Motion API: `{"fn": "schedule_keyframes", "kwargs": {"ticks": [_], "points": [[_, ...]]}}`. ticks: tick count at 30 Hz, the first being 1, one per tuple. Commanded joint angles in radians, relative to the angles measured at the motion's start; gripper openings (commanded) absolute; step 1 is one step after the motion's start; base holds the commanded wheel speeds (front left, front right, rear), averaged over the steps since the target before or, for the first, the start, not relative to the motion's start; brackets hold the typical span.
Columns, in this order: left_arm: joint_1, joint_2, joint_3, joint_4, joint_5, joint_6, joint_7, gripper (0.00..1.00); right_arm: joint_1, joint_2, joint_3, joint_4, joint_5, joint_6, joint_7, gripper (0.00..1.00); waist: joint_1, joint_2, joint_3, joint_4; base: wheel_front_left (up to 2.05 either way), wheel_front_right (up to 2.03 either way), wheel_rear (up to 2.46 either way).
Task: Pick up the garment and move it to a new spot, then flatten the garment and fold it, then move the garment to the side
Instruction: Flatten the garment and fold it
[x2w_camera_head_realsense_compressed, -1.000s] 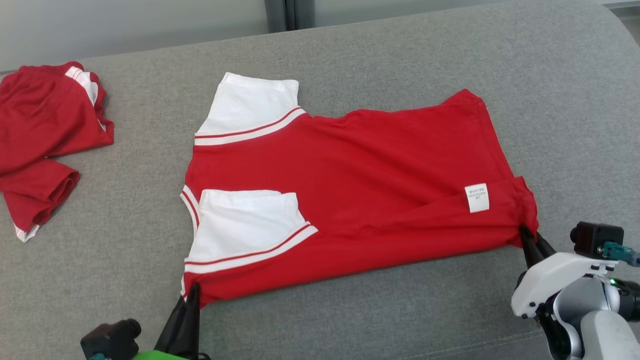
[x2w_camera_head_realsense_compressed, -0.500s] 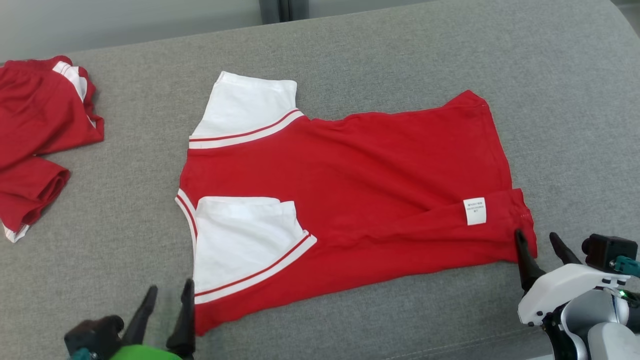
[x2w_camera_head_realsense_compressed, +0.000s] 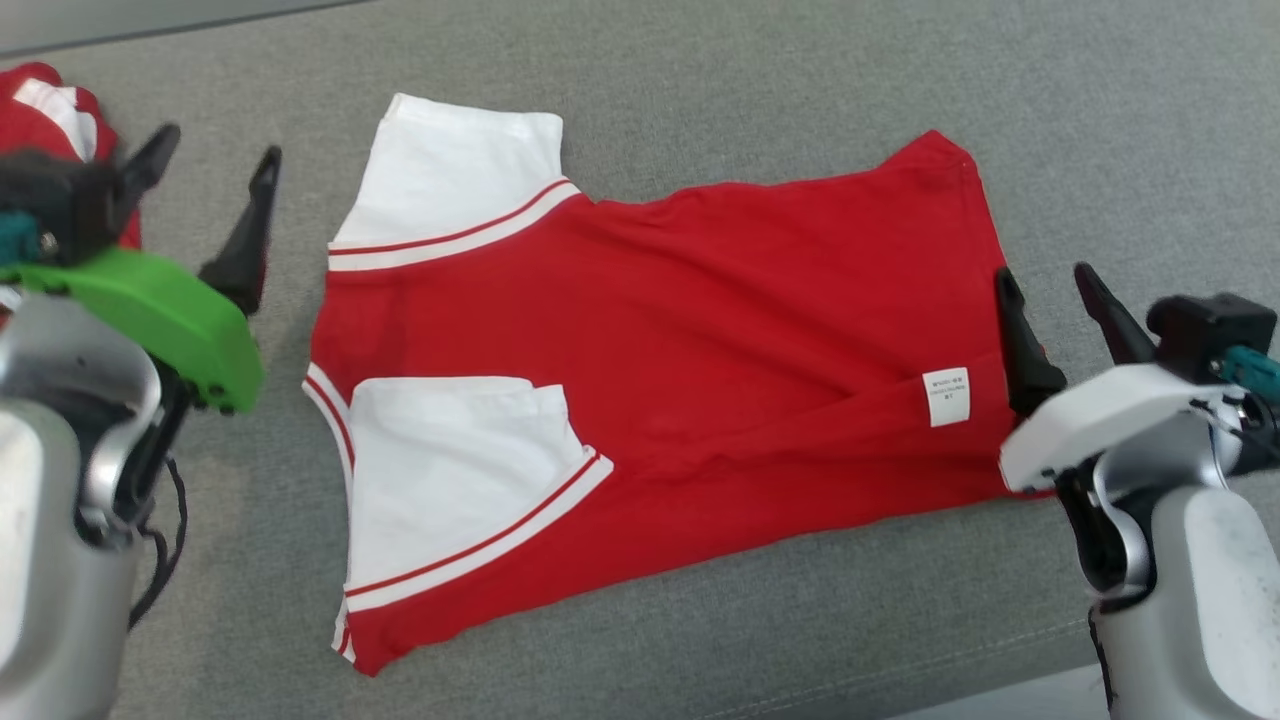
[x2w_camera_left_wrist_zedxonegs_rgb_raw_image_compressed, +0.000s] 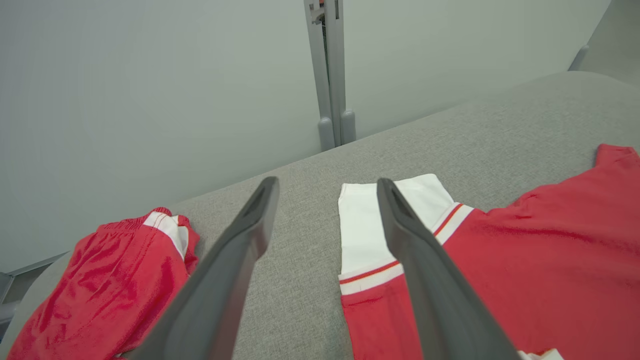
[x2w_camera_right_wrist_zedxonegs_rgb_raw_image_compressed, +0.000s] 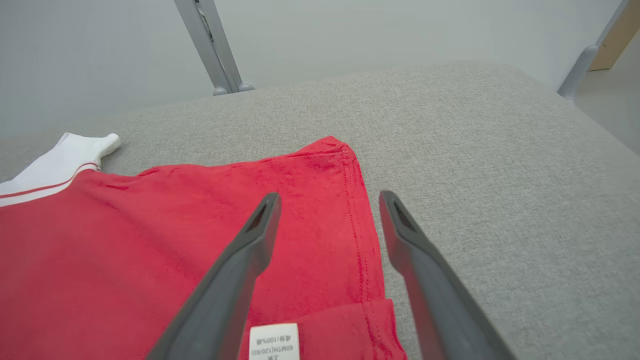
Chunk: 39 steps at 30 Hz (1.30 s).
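Plain lab-like room: grey padded bench (x2w_camera_head_realsense_compressed: 750, 620), bare wall (x2w_camera_left_wrist_zedxonegs_rgb_raw_image_compressed: 150, 75).

The light is bright, even and diffuse. The red-and-white cotton shirt (x2w_camera_head_realsense_compressed: 750, 330) casts only a thin, soft shadow along its near edge onto the grey woven fabric surface (x2w_camera_head_realsense_compressed: 700, 70). Both wrist views soften slightly close to the lens.

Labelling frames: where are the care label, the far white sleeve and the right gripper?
care label (x2w_camera_head_realsense_compressed: 946, 397), head view, tag's middle.
far white sleeve (x2w_camera_head_realsense_compressed: 455, 170), head view, sleeve's middle.
right gripper (x2w_camera_head_realsense_compressed: 1040, 272), head view, midway between fingertips.
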<state>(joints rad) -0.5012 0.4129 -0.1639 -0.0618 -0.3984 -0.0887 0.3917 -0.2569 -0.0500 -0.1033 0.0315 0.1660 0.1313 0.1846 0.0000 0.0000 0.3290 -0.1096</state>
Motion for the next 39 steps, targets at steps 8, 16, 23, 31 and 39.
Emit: {"fn": "schedule_keyframes", "kwargs": {"ticks": [8,16,23,31,39], "points": [[-0.305,0.078,-0.015,0.183,-0.062,-0.026,0.194,1.0,-0.215,-0.001,0.112,0.061,0.018,-0.001,-0.034,1.0,0.0,0.0,0.227,-0.154,0.0,0.0,0.0],[-0.405,0.143,-0.016,0.26,-0.119,-0.035,0.287,1.0,-0.33,-0.001,0.177,0.141,0.028,-0.001,-0.082,1.0,0.0,0.0,0.306,-0.223,0.0,0.0,0.0],[-0.424,0.183,-0.007,0.286,-0.147,-0.025,0.361,1.0,-0.374,0.0,0.204,0.189,0.042,-0.001,-0.114,1.0,0.0,0.0,0.337,-0.262,0.0,0.0,0.0],[-0.402,0.194,-0.016,0.284,-0.174,-0.019,0.43,0.99,-0.403,-0.003,0.206,0.223,0.039,-0.001,-0.135,1.0,0.0,0.0,0.349,-0.271,0.0,0.0,0.0],[-0.383,0.175,-0.056,0.233,-0.207,-0.028,0.465,0.0,-0.474,-0.029,0.206,0.257,0.017,-0.001,-0.113,1.0,0.0,0.0,0.327,-0.229,0.0,0.0,0.0]]}}
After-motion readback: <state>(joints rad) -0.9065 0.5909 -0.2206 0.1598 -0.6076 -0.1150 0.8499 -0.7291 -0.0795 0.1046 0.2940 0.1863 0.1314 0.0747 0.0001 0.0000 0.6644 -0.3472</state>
